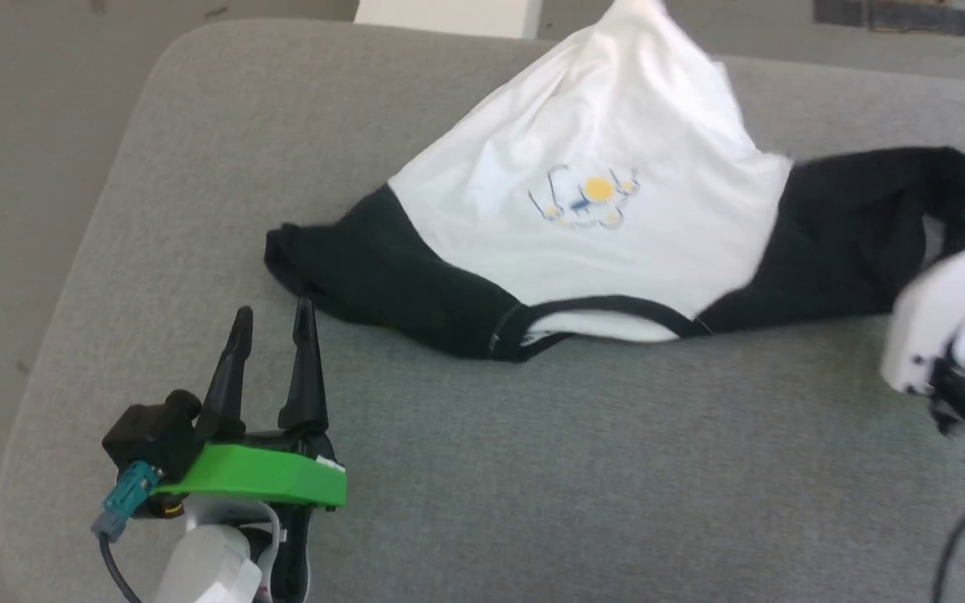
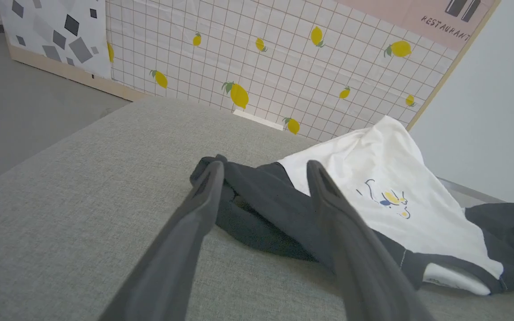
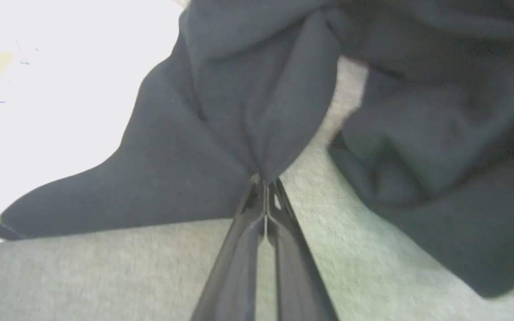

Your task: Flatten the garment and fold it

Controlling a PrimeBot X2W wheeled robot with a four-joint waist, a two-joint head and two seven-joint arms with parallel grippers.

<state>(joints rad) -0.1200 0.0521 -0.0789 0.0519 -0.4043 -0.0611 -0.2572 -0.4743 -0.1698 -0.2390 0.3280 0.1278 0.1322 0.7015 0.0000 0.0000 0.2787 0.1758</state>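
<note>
While the garment (image 1: 616,234) lies across the middle and the upper right of the head view, the right gripper (image 3: 266,180) is clamped on it: in the right wrist view its two dark fingers are pressed together, and a fold of the black sleeve cloth is pinched at their tips. The left gripper (image 1: 273,308), at the lower left of the head view, has its fingers apart and holds nothing; its tips point up the frame and stop just below the other black sleeve, without touching it.

The garment rests on a grey woven cushion (image 1: 533,469) with a rounded corner at the upper left. Around it is a grey floor (image 2: 25,98). In the left wrist view a wall with a grid and yellow lemons (image 2: 283,67) stands behind the cushion.

The collar (image 1: 608,314) faces the bottom of the head view, and the white body rises to a peak at the top edge. The long axis goes from left to right, from sleeve to sleeve. The small yellow and blue print (image 1: 591,197) faces up.
</note>
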